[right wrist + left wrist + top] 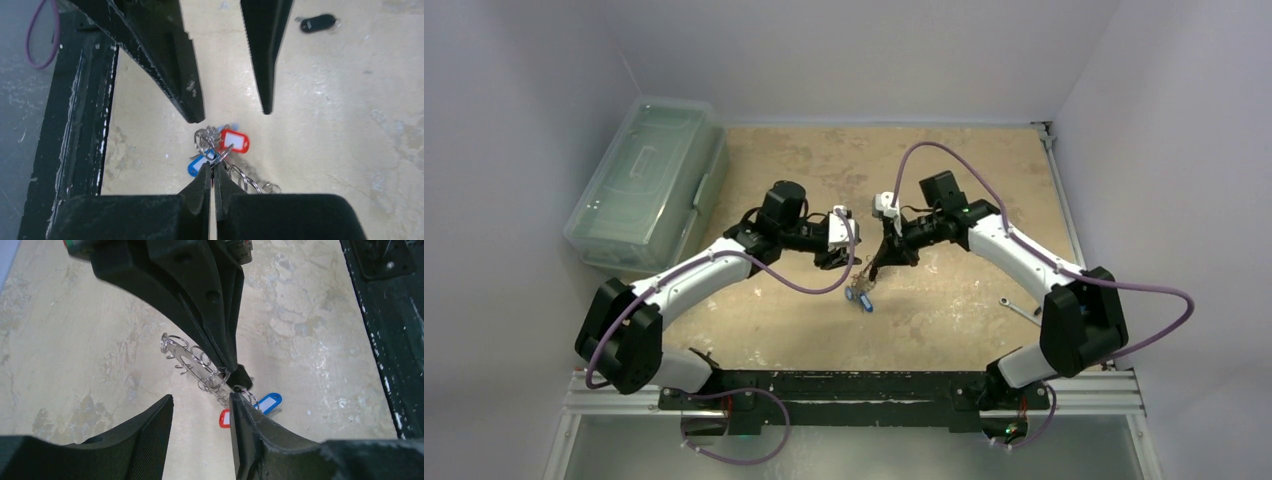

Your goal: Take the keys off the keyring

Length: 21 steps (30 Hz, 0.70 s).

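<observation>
Keyring (pixel 196 360) pinched over the table (pixel 964 170) in the right gripper (pixel 212 170), whose jaws are closed on it.
It is judged light, thin and slippery; the red key tag (pixel 235 141) is better taken than bare wire by the left gripper (pixel 200 399), held partly open and empty beside it.

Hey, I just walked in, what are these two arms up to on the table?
The right gripper is pinched shut on the keyring, a cluster of wire rings with a red key tag and a blue key tag attached. The left gripper is open, its fingers poised just beyond the bunch, gripping nothing. A black fob lies apart from the bunch.
</observation>
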Motion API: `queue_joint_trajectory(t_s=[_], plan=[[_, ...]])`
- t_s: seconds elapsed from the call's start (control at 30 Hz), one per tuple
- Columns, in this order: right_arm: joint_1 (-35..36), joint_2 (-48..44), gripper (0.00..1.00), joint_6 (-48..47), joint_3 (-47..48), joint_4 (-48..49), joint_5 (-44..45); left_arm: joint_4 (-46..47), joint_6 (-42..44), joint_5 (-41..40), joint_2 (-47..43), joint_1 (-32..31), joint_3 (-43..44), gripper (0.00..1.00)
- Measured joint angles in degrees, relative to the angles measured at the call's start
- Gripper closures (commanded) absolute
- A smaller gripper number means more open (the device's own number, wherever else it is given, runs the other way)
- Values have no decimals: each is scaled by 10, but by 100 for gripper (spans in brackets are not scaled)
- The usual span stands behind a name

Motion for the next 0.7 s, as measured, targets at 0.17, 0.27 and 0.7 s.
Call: queue_joint_trajectory(t_s=[0.17,0.27,0.7], plan=[[21,14,100,-5,5,-25,26,-76,129,18,17,-1,27,69],[21,17,100,-5,17,-32,33,-111,189,20,33,-12,43,69],[31,21,100,-20,36,-65,62,-196,289,-3,76,-61,98,61]])
